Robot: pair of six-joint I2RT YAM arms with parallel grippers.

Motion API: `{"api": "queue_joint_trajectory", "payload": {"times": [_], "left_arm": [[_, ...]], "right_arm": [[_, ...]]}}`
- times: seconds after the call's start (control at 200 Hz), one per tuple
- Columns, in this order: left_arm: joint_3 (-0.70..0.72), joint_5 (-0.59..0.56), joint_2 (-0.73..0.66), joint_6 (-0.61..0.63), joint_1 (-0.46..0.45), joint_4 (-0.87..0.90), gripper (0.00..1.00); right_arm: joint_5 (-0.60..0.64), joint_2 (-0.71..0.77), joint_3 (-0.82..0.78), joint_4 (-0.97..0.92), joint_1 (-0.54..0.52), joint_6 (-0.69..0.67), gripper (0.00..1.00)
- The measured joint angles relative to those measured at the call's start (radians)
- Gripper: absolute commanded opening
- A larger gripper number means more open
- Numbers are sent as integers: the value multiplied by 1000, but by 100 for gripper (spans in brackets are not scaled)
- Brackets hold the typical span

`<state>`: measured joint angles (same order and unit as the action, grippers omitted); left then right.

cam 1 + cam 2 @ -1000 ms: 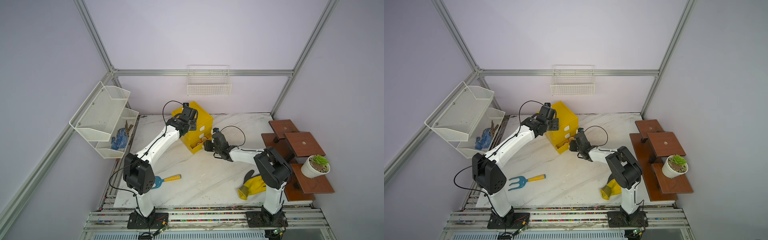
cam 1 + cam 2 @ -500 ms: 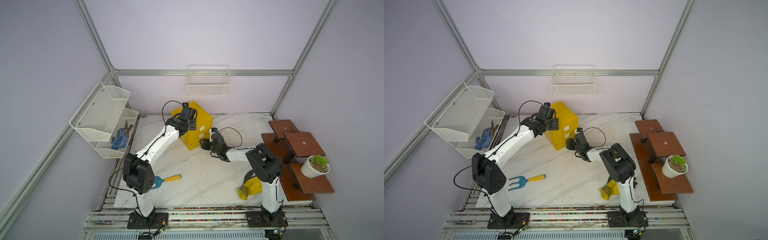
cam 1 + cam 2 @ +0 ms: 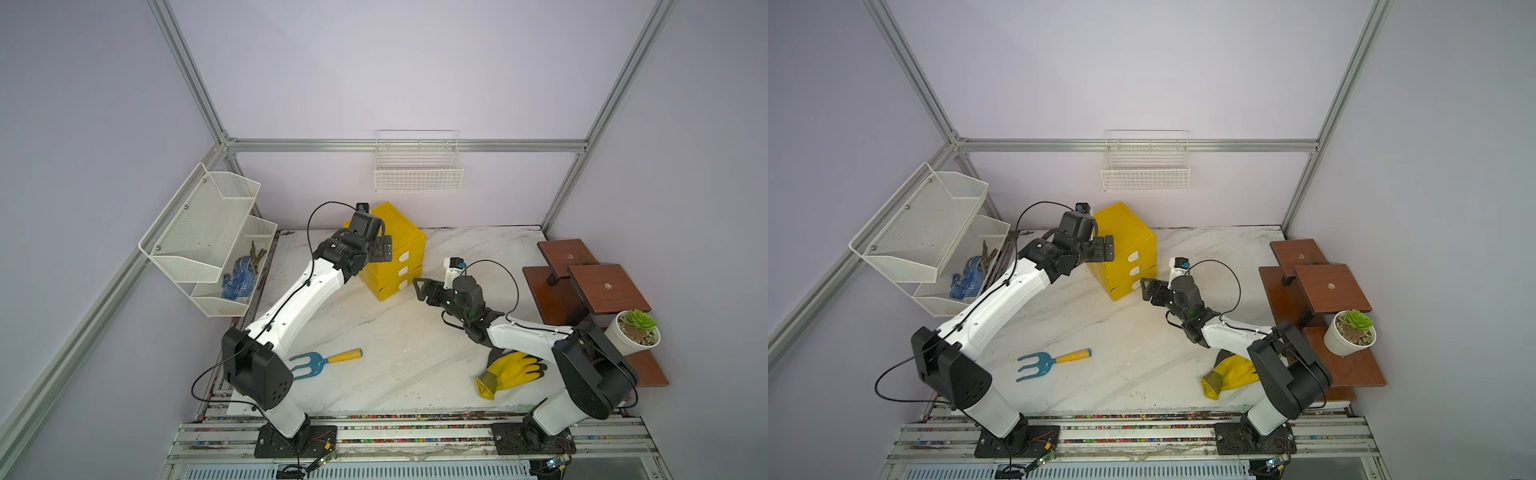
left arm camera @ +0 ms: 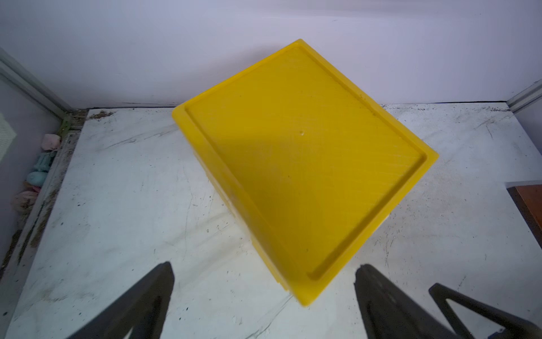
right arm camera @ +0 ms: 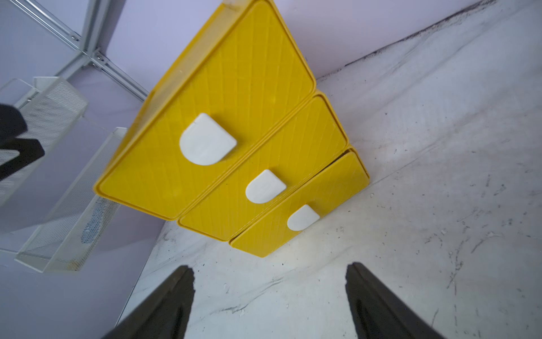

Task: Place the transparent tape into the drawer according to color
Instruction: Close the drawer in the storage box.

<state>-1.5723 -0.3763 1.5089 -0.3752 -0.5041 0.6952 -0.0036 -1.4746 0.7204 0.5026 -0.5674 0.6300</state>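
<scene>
At twelve o'clock on the table (image 3: 374,332), the yellow drawer unit (image 3: 403,232) is hiding its contents; left gripper (image 4: 265,265) and right gripper (image 5: 269,267) are gaping empty.

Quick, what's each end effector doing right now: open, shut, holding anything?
Left end effector: open, holding nothing.
Right end effector: open, holding nothing.

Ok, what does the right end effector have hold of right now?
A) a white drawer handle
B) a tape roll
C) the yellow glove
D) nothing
D: in the right wrist view the right end effector stands open over the table, short of the yellow drawer unit, with nothing in its grip.
</scene>
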Motion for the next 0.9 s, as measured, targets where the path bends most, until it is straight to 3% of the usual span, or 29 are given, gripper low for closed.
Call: {"api": "queue_joint_trajectory", "payload": {"times": [0.15, 0.265, 0.615, 0.9], "left_arm": [[251, -114, -251, 29, 23, -114, 100], [420, -161, -325, 47, 95, -201, 100], [813, -208, -252, 253, 262, -590, 100], [1064, -223, -108, 330, 350, -1077, 100]], "right_arm": [[34, 112, -35, -24, 0, -48, 96], [92, 150, -38, -51, 0, -78, 100], [251, 163, -51, -60, 11, -142, 100], [279, 187, -77, -60, 34, -146, 100]]}}
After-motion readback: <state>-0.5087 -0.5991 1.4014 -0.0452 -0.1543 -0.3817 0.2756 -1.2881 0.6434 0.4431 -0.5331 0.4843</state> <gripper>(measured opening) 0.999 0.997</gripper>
